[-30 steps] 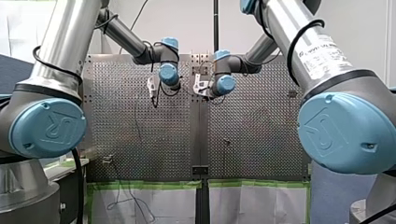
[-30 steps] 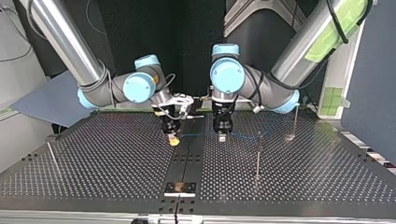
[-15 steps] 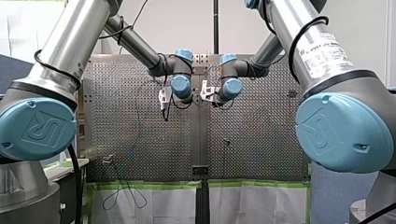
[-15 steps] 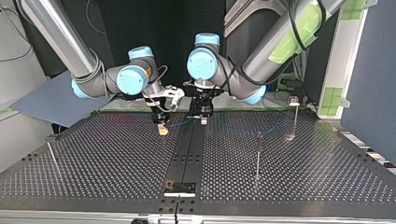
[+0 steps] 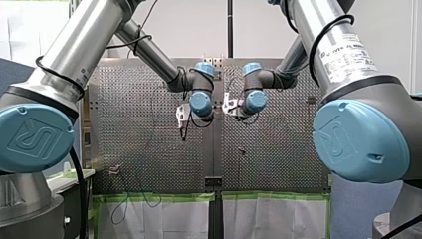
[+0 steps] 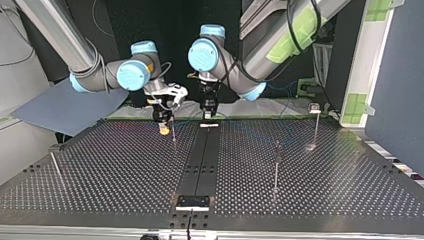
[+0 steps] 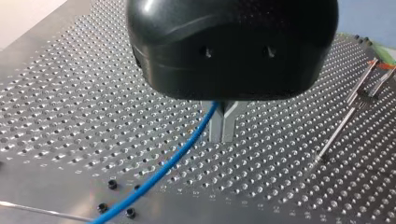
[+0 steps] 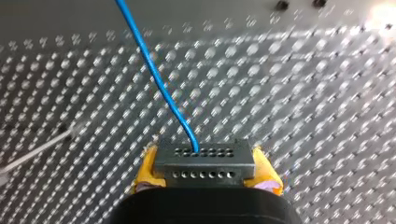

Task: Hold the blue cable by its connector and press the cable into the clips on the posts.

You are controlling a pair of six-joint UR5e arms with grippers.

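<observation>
In the right wrist view my right gripper [image 8: 205,176] is shut on a grey connector [image 8: 205,162] with rows of holes, held between its yellow pads [image 8: 145,169]. A thin blue cable [image 8: 156,77] leaves the connector and runs ahead over the perforated table. My left gripper [image 7: 223,135] has its metal fingers shut on the blue cable [image 7: 161,171], which trails away below it. In the top view my right gripper [image 6: 164,131] and my left gripper [image 6: 208,116] hang close together near the table's far edge, just above the plate.
A tall post [image 6: 275,165] with a clip stands at the top view's right, another post [image 6: 315,126] behind it. A slanted rod [image 6: 55,167] stands at the left. A dark strip [image 6: 200,160] runs down the table's middle. Thin posts [image 7: 337,133] stand beside my left gripper.
Both arms have carried the cable toward the table's far edge and to the top view's left. Both grips are unchanged.
</observation>
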